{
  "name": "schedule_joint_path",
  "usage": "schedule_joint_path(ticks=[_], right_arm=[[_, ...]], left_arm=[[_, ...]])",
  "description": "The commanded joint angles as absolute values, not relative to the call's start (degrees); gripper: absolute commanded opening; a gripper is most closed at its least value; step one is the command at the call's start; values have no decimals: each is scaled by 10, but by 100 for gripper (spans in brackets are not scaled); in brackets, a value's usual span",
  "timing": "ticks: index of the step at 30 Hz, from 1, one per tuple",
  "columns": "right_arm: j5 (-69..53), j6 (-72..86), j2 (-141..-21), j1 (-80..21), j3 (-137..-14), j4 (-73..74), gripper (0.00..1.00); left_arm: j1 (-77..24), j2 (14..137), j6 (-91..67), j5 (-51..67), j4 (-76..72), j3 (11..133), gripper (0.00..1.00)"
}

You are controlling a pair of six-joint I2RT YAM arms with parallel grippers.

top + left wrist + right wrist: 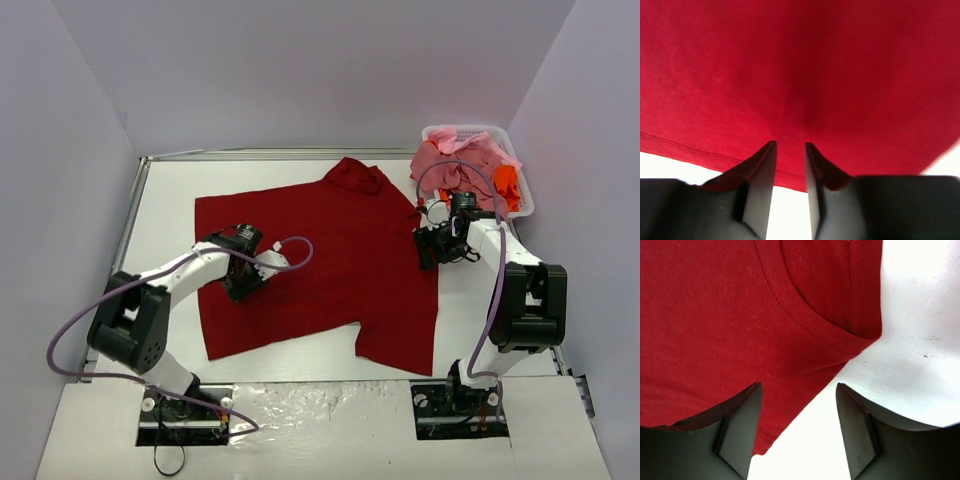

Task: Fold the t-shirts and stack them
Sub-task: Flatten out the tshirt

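Lying spread out: dark red t-shirt point(320, 260)

White left arm point(175, 272) reaches over the left part of the dark red cloth t-shirt point(330, 260), black left claw point(790, 145) pointing down, jaws narrowly parted. White right arm point(497, 250) bends to the shirt's right edge, black right claw point(799, 386) spread wide.
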State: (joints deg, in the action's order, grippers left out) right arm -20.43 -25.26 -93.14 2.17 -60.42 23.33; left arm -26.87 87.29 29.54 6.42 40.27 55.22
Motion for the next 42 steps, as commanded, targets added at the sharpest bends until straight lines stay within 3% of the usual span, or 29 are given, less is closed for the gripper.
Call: schedule_joint_path(ticks=[1, 5, 11, 34, 42], right_arm=[[-207, -255, -920, 21, -598, 243, 56], [-210, -255, -918, 22, -599, 242, 54], [-210, -255, -915, 22, -599, 243, 54], [-176, -262, -933, -10, -603, 237, 57], [-198, -262, -928, -12, -608, 238, 58]], left_arm=[[-227, 926, 282, 83, 412, 580, 23], [-199, 975, 281, 70, 407, 599, 11], [-171, 1056, 280, 90, 438, 643, 7], [-128, 1225, 256, 65, 499, 937, 7], [-127, 1222, 236, 50, 482, 947, 7]])
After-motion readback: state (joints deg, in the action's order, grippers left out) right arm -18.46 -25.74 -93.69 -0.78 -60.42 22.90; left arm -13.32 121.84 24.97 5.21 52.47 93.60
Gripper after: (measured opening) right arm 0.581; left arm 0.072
